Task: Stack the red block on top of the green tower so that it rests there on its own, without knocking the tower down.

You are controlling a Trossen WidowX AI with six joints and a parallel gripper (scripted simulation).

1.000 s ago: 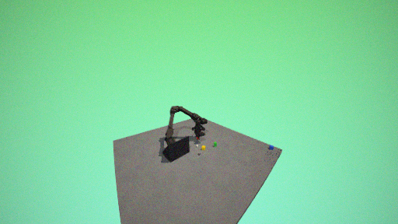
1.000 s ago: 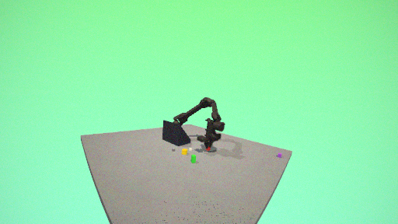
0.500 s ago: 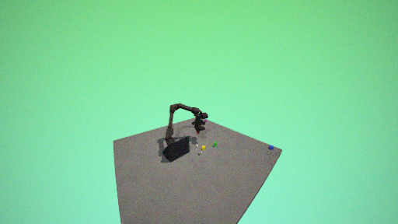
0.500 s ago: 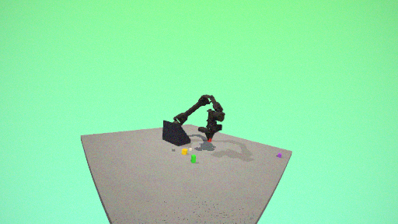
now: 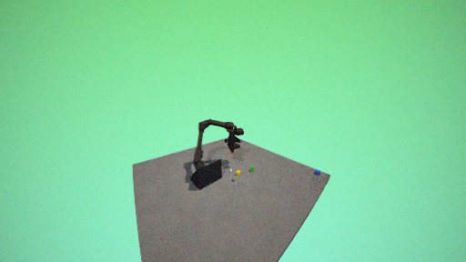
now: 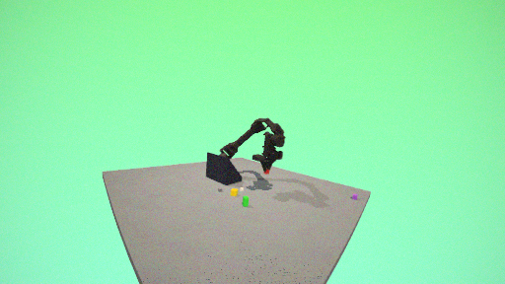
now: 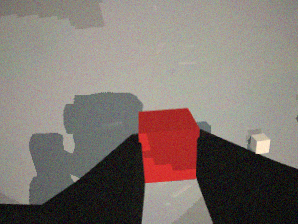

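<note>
The red block (image 5: 232,151) (image 6: 266,172) (image 7: 169,147) is between my fingertips, and in the top and exterior views it is up in the air, clear of the table. My gripper (image 5: 232,150) (image 6: 266,171) (image 7: 166,142) is shut on it and points down. The green tower (image 5: 252,168) (image 6: 246,201) stands upright on the table, lower than the block and off to its side. The tower does not show in the wrist view. Parts of the block's sides are hidden by the fingers.
A yellow block (image 5: 238,173) (image 6: 234,192) stands near the tower, on the side of the arm's base. A small white cube (image 5: 230,170) (image 6: 242,189) (image 7: 260,144) lies near it. A blue block (image 5: 318,173) and a purple block (image 6: 354,196) lie near table edges.
</note>
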